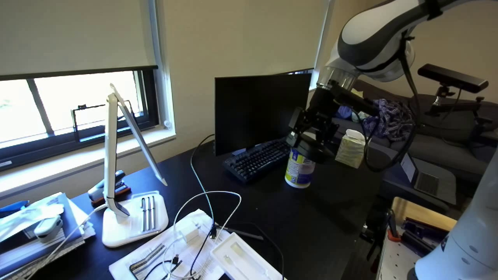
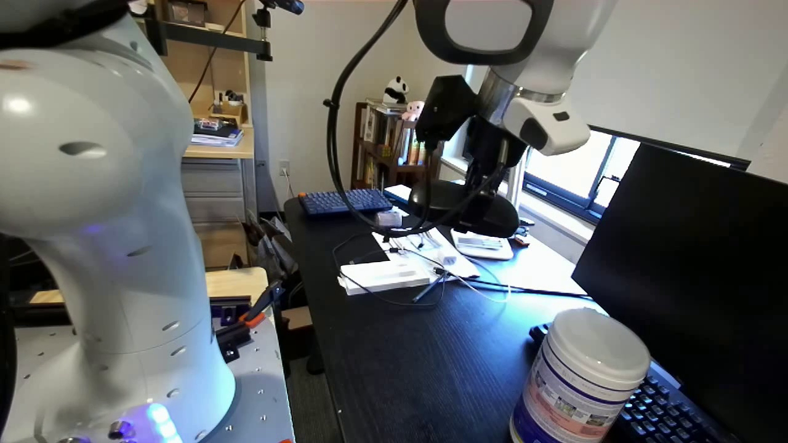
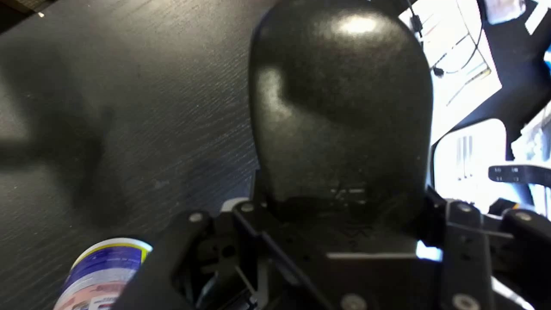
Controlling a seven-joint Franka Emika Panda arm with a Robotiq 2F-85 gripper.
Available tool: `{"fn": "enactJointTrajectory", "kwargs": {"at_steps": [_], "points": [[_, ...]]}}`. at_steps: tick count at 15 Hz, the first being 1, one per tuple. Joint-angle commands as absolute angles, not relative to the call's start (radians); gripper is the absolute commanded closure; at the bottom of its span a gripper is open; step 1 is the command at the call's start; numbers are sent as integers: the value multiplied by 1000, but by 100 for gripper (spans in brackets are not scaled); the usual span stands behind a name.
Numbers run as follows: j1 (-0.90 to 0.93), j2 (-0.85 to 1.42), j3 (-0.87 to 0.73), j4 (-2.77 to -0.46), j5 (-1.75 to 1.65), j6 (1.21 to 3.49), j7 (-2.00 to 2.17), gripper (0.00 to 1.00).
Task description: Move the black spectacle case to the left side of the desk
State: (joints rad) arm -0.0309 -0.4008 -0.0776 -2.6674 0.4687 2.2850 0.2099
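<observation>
The black spectacle case (image 1: 311,149) is held in the air above the black-topped desk (image 1: 303,229). My gripper (image 1: 305,140) is shut on it, with a finger on either side. In an exterior view the case (image 2: 497,216) hangs from the downward-pointing gripper (image 2: 471,206), clear of the desk (image 2: 418,363). In the wrist view the case (image 3: 340,99) fills the space between and beyond the fingers (image 3: 344,198); its near end is dark and hard to make out. The desk surface (image 3: 172,125) shows below it.
A white canister (image 1: 299,171) stands near the case, by the black keyboard (image 1: 258,159) and monitor (image 1: 264,112). Papers with cables (image 1: 186,233), a white tray (image 1: 245,258), a lamp (image 1: 136,221) and a tissue box (image 1: 351,149) are on the desk. Another keyboard (image 2: 345,202) lies at its far end.
</observation>
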Motion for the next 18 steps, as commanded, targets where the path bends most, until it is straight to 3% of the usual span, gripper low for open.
{"fn": "enactJointTrajectory", "kwargs": {"at_steps": [1, 7, 8, 9, 10, 18], "points": [[42, -338, -6, -2694, 457, 2324, 150, 50], [107, -286, 58, -2706, 424, 2325, 150, 50], [110, -282, 59, -2705, 425, 2320, 146, 25], [109, -282, 58, -2705, 425, 2321, 146, 25], [108, -282, 57, -2705, 425, 2321, 146, 50], [239, -42, 182, -2604, 404, 2541, 106, 50]]}}
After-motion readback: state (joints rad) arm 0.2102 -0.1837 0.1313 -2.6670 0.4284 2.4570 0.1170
